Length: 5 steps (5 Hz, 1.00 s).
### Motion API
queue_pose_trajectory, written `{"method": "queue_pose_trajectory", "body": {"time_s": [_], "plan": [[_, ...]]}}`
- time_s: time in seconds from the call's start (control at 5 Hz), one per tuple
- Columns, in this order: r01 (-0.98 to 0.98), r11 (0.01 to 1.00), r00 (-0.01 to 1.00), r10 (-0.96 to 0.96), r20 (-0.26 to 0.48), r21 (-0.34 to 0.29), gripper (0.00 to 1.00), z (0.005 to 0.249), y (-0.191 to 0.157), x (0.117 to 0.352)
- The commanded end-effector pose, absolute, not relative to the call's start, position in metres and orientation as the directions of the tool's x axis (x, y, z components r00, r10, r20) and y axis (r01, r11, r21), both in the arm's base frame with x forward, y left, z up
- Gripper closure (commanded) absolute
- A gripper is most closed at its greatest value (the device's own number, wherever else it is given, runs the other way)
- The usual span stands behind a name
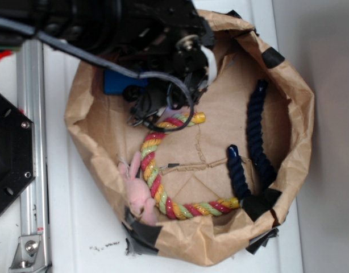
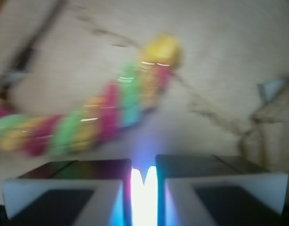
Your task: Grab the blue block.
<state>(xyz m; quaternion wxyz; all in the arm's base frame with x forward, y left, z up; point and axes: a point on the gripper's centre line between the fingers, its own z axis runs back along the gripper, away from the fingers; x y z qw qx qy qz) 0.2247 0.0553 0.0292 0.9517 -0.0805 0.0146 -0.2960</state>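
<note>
- The arm (image 1: 95, 23) enters from the upper left of the exterior view, a dark, bulky body reaching rightward and down.
- A black cable (image 1: 163, 77) runs along it from the left edge and loops under the wrist.
- The gripper (image 1: 141, 108) hangs below the wrist, pointing downward; in the exterior view it is largely in shadow and its fingertips are hard to make out.
- In the wrist view, the gripper (image 2: 143, 188) shows two dark fingers (image 2: 74, 188) with pale edges, set side by side at the bottom of the frame.
- Only a narrow bright bluish-white sliver separates them, so the jaws stand nearly together.
- The wrist view is blurred.
</note>
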Motion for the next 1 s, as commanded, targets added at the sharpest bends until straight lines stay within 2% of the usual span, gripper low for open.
{"method": "queue_pose_trajectory", "body": {"time_s": [0.0, 0.4, 0.6, 0.8], "plan": [[0.512, 0.852, 0.859, -0.508, 0.062, -0.108, 0.00, 0.054, 0.043, 0.216], [0.338, 0.933, 0.940, -0.340, 0.003, -0.122, 0.00, 0.028, 0.087, 0.219], [0.311, 0.943, 0.949, -0.314, -0.011, -0.120, 0.00, 0.024, 0.096, 0.217], [0.251, 0.957, 0.966, -0.258, -0.031, -0.145, 0.00, 0.018, 0.102, 0.212]]}}
